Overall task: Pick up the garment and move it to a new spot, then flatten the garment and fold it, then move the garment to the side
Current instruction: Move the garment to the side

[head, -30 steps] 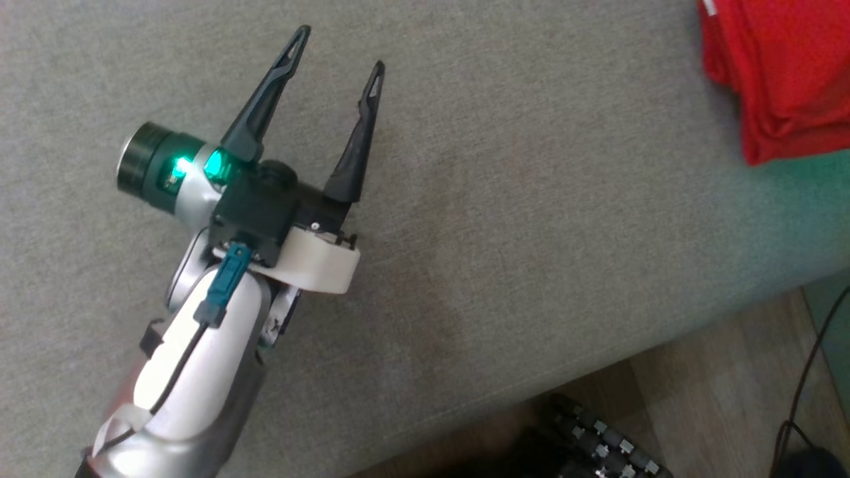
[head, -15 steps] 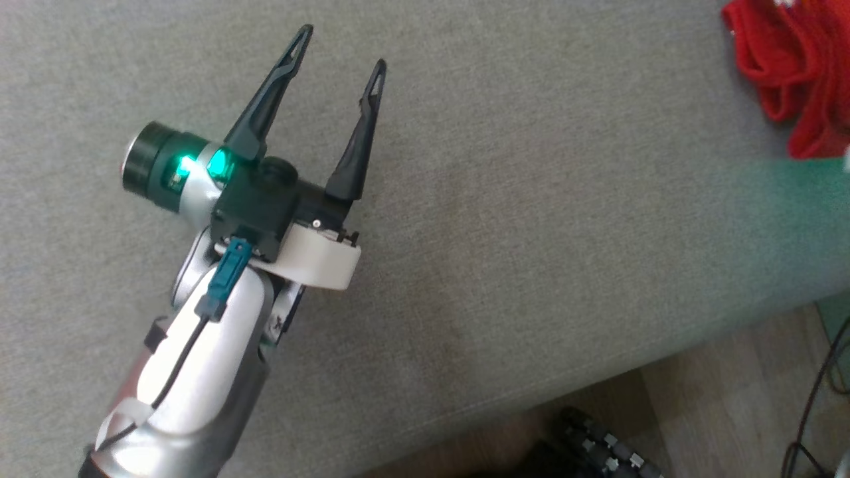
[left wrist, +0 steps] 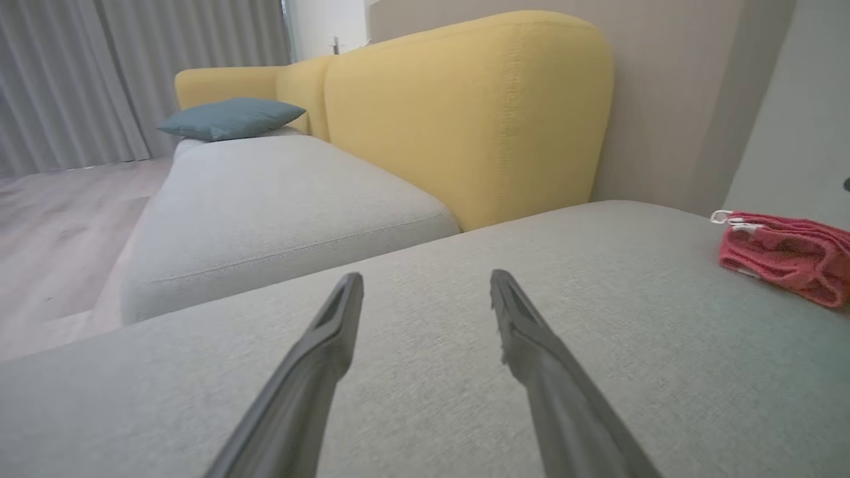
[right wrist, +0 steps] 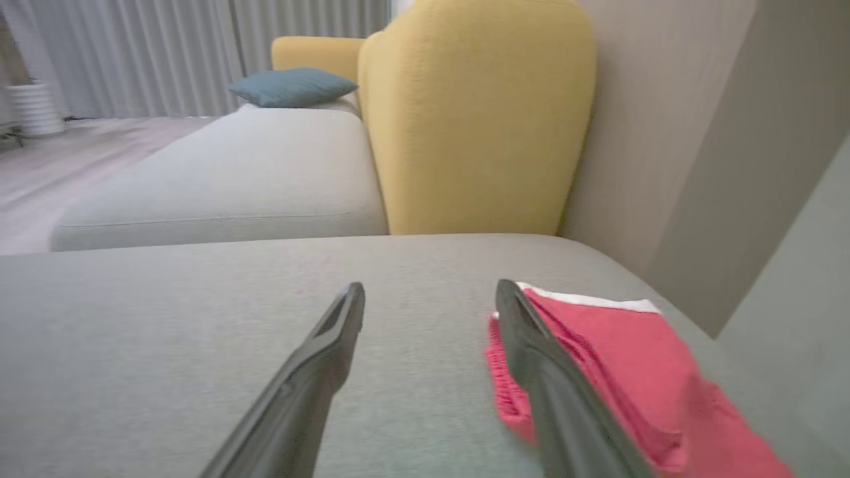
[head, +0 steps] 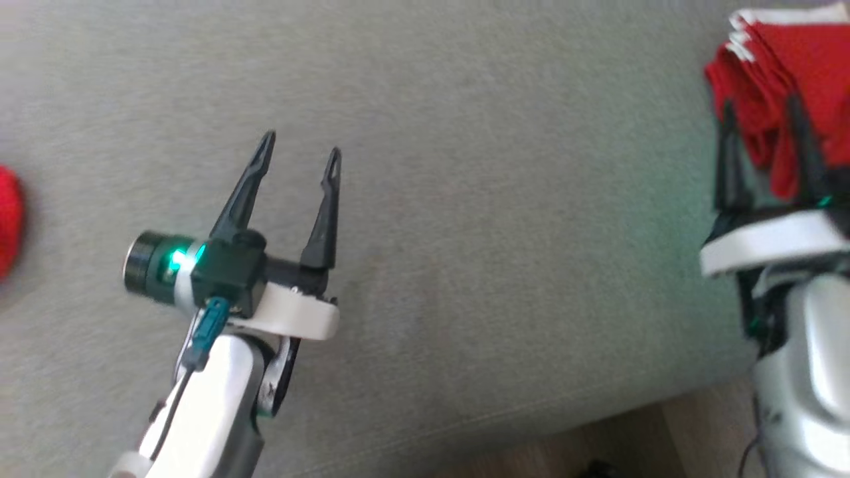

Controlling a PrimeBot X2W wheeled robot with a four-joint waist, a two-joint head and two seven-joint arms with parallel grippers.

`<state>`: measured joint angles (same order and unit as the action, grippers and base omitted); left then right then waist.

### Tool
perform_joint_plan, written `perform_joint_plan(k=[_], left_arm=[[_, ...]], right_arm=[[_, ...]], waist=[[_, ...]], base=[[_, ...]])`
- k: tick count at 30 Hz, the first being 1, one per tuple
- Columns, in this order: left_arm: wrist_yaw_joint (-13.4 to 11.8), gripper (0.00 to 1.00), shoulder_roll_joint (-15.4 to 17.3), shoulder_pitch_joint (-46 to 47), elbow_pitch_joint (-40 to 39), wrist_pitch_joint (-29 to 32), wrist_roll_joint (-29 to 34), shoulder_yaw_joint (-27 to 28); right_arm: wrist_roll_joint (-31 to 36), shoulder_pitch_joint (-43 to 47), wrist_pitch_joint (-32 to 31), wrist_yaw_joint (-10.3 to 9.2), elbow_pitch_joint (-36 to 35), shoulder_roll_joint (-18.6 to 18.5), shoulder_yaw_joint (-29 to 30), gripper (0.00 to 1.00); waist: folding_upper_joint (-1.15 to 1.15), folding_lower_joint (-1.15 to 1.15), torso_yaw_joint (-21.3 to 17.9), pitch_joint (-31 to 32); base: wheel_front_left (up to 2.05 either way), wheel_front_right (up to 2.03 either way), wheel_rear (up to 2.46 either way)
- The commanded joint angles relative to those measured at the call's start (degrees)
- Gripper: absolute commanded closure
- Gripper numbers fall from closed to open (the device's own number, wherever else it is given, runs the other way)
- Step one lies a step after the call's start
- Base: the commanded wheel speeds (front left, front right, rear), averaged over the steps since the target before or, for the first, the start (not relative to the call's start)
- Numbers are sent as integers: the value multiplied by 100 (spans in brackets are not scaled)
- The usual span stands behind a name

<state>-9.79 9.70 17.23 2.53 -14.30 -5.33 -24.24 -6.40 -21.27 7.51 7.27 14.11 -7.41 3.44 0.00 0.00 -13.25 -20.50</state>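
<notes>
Red folded garment (head: 811, 60) lies by the spread right end effector (head: 760, 103).

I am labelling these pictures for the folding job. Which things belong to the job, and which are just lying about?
Job: red garment, left gripper, right gripper.
Lying about: blue cushion, yellow backrest, curtains.

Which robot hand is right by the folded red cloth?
The right gripper: it sits open alongside the edge of the folded red garment. The left gripper, also open, hangs over bare grey sofa seat, well away from it.
</notes>
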Motion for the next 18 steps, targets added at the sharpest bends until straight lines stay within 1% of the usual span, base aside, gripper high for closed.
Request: perform_joint_plan(k=[1,4,8,11,18], left_arm=[[-77,0,28,-15,-139,-60,-48,264],[-186,0,18,-216,-102,-64,-153,391],[-270,0,47,-454,13,-67,-281,568],[-324,0,89,-655,57,-68,-368,722],[-361,0,163,-1021,135,-69,-474,916]], right_arm=[[18,120,-35,22,-323,27,-166,0],[-54,528,-152,22,-663,176,-353,0],[-112,969,-267,22,-995,255,-455,0],[-128,1216,-346,22,-1199,301,-514,0],[-98,1629,-460,22,-1513,377,-508,0]], waist=[[0,0,333,315],[0,0,600,521],[0,0,934,765],[0,0,1088,927],[0,0,1258,1270]], base=[[0,0,0],[0,0,0],[0,0,0],[0,0,0],[0,0,0]])
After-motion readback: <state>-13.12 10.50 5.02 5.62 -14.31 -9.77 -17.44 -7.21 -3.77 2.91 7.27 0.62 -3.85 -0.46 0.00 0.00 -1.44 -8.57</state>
